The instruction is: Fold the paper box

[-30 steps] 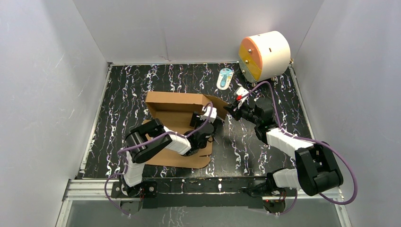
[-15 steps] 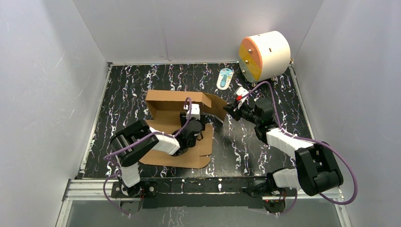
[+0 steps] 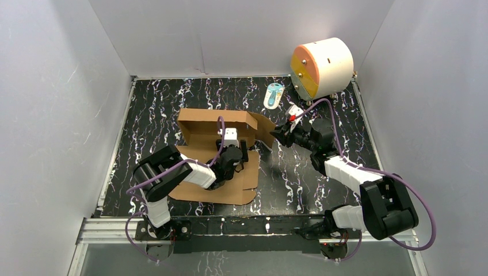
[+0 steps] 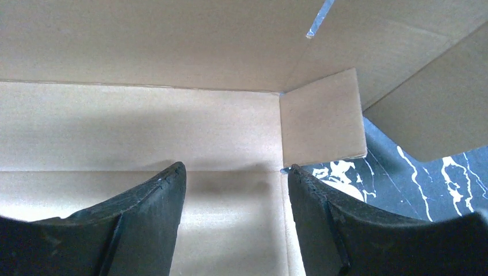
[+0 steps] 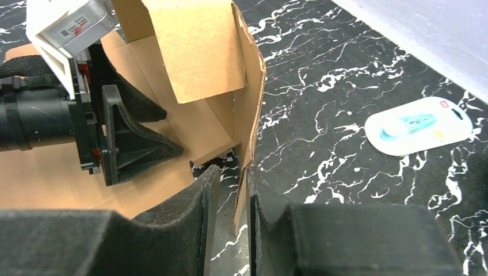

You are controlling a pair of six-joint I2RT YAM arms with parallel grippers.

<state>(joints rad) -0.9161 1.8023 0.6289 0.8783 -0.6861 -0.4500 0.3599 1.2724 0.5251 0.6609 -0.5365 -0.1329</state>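
The paper box [image 3: 198, 127] is brown cardboard, half formed, lying mid-table with its back wall raised and a side flap [image 3: 265, 127] standing at its right end. My left gripper [image 3: 241, 153] is low over the box floor [image 4: 144, 115], open [image 4: 236, 172], with nothing between its fingers. A small inner tab [image 4: 322, 123] stands just ahead of it at the corner. My right gripper [image 3: 276, 134] is at the side flap [image 5: 248, 103]. Its jaws [image 5: 230, 172] stand slightly open; the flap's edge rests against the right finger, with a gap to the left finger.
A white-and-orange cylinder [image 3: 321, 68] stands at the back right corner. A small white-and-teal packet [image 3: 274, 94] [image 5: 417, 125] lies on the black marbled table behind the box. Grey walls close in on three sides.
My left gripper has drawn back leftward from the box's right edge to over its floor. My right gripper's jaws have parted around the side flap.
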